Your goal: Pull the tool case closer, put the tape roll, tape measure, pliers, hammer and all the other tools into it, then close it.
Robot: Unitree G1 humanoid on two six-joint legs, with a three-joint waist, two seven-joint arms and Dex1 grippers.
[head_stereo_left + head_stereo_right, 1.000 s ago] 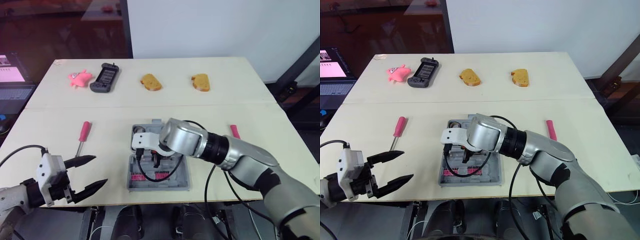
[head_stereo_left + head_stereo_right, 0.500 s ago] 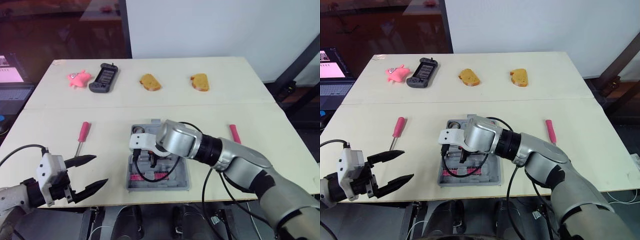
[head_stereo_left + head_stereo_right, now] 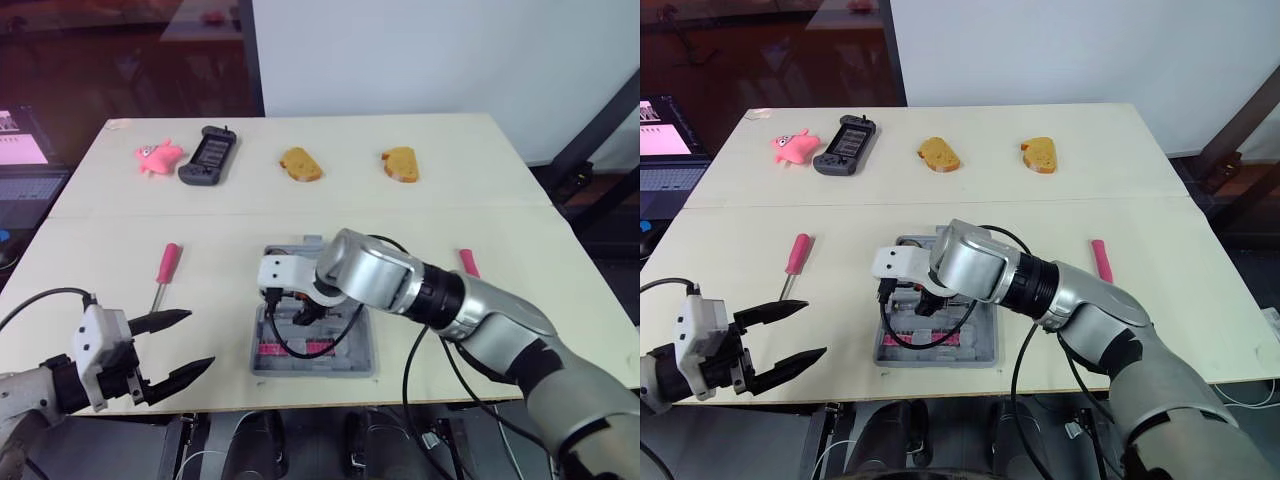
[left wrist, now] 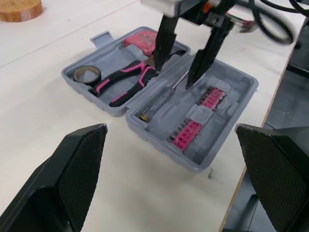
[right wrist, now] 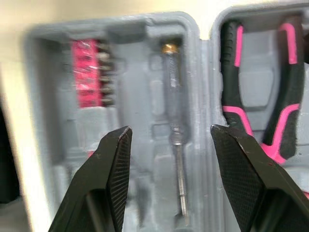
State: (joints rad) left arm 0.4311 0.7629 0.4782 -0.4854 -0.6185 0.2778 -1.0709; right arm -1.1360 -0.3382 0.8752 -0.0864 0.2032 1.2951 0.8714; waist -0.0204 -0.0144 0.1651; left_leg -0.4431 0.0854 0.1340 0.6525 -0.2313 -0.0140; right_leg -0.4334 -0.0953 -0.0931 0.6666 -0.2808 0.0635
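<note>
While the right gripper (image 4: 174,72) is being held just above the open case (image 3: 330,371), its fingers are being spread wide and nothing is being pinched. Compared with a second ago, it is being carried slightly toward the robot's left over the case. This is being read as a release just finished.

Directly beneath it, a clear screwdriver (image 5: 174,96) is being cradled in its slot, with a bit strip (image 4: 195,123) beside it in the same half. In the other half, pliers (image 4: 128,82), a tape roll (image 4: 87,73) and a pink block (image 4: 140,41), probably the tape measure, are being held.

Out on the table (image 3: 420,210), a pink screwdriver (image 3: 168,265) and a pink handle (image 3: 467,262) are being left unpacked, so filling is being judged incomplete and closing not yet due.

The left gripper (image 3: 200,340) is being held spread and empty at the table's front edge, well apart from the case.
</note>
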